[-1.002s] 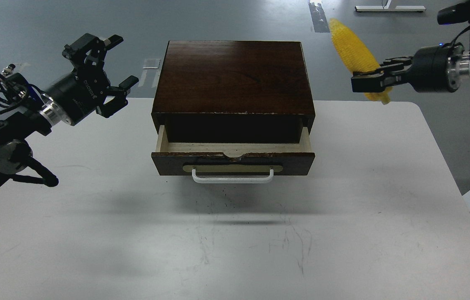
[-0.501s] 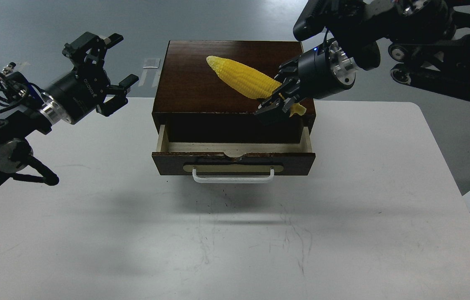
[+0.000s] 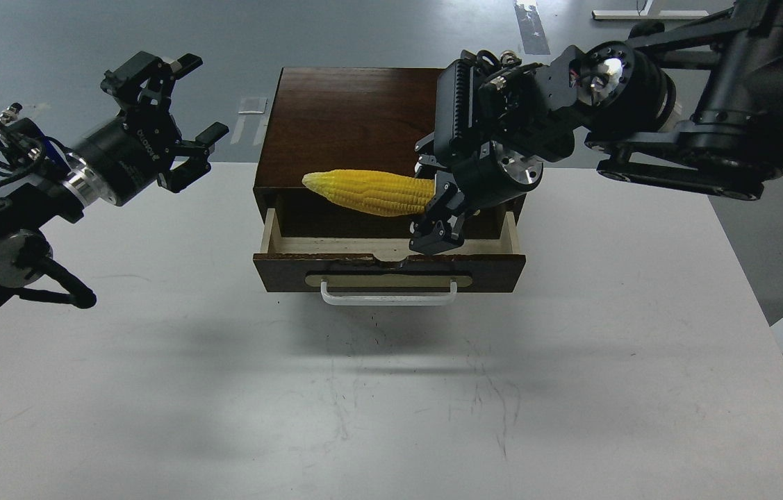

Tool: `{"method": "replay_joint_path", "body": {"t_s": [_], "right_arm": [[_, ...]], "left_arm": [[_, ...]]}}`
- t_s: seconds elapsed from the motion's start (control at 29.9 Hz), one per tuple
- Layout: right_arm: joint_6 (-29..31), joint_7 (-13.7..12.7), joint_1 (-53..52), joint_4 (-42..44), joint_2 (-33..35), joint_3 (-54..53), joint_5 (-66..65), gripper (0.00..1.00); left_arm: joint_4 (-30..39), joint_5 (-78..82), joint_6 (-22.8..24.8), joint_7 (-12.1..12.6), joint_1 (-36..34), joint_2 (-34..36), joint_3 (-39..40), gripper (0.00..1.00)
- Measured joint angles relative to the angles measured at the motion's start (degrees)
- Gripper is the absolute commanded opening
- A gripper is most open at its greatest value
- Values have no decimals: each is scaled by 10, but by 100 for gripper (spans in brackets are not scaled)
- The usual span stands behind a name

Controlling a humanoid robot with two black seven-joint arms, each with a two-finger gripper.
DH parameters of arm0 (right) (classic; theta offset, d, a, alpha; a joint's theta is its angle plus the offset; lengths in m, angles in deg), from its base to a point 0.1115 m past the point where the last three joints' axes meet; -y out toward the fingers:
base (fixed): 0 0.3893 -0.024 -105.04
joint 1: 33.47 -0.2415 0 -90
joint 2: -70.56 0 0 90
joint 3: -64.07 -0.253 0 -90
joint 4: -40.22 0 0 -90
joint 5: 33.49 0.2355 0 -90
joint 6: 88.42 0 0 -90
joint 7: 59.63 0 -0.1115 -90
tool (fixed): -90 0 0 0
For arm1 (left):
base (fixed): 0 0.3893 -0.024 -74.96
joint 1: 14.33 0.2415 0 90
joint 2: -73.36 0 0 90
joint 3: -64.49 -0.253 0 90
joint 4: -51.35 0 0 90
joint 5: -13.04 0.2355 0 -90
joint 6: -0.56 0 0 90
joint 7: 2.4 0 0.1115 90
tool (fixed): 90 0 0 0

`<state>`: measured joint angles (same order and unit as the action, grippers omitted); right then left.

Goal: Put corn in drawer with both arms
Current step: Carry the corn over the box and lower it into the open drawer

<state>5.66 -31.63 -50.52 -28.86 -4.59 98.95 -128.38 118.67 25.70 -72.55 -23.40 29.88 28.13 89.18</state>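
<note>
White table (image 3: 155, 389), corn (image 3: 370, 192) now lower — over open drawer (image 3: 389, 258), R gripper (image 3: 438, 226) clamped

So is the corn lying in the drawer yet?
No, the right gripper holds the corn in the air above the open drawer.

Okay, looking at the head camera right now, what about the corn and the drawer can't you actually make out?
- Thick end of the corn: hidden in the head view by the right tool clamping it.
- Back of the drawer: lost in dark shadow under the box.
- Drawer floor: only a pale strip shows; the front panel and corn hide the rest.
- Corn's height above the drawer: a single view cannot settle it.
- Left tool: open, holding nothing.
</note>
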Motion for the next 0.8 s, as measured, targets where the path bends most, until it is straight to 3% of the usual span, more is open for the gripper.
{"method": "replay_joint_path", "body": {"t_s": [0.1,0.2,0.27,0.33,0.43,0.6,0.8], "right_arm": [[-6,0,0,11,-7,6,-2,21],[-8,0,1,16,-11,15,-2,29],[-8,0,4,16,-12,18,-2,36],[-8,0,5,17,-12,23,-2,57],[-9,0,7,17,-12,26,0,65],[-11,0,8,17,-12,27,2,73],[-11,0,8,17,-11,28,4,73]], "left_arm": [[0,0,0,0,0,1,0,98],[0,0,1,0,0,1,0,98],[0,0,1,0,0,1,0,98],[0,0,1,0,0,1,0,98],[0,0,1,0,0,1,0,98],[0,0,1,0,-1,1,0,98],[0,0,1,0,-1,1,0,98]]}}
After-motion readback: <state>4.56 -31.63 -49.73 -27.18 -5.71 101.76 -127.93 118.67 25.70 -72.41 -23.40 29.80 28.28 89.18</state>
